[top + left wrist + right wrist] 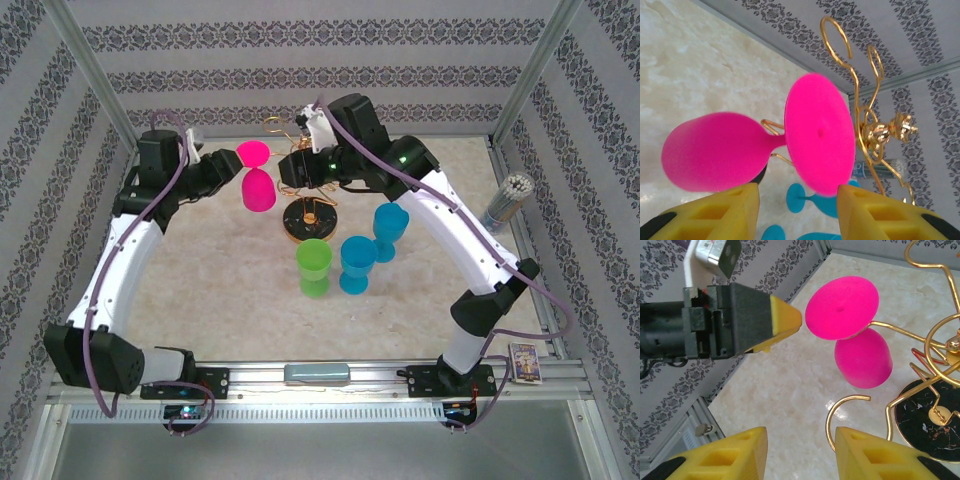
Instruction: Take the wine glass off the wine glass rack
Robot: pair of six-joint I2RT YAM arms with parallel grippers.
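While on rack (308,218) — wine glass (258,188) bowl-down

Curved white shells on left arm (120,265) and right arm (470,240); black joint housings at bases, elbows, wrists. Purple cable (176,175) looped along each. Small green lights (403,158) on right arm. Yellow fingers (725,457), moulded hollow cells, black backing, tapering to wedge tips.

wine glass (257,188): pink | wine glass rack (308,218): gold, black base | goblets (356,264): blue | cup (314,268): green
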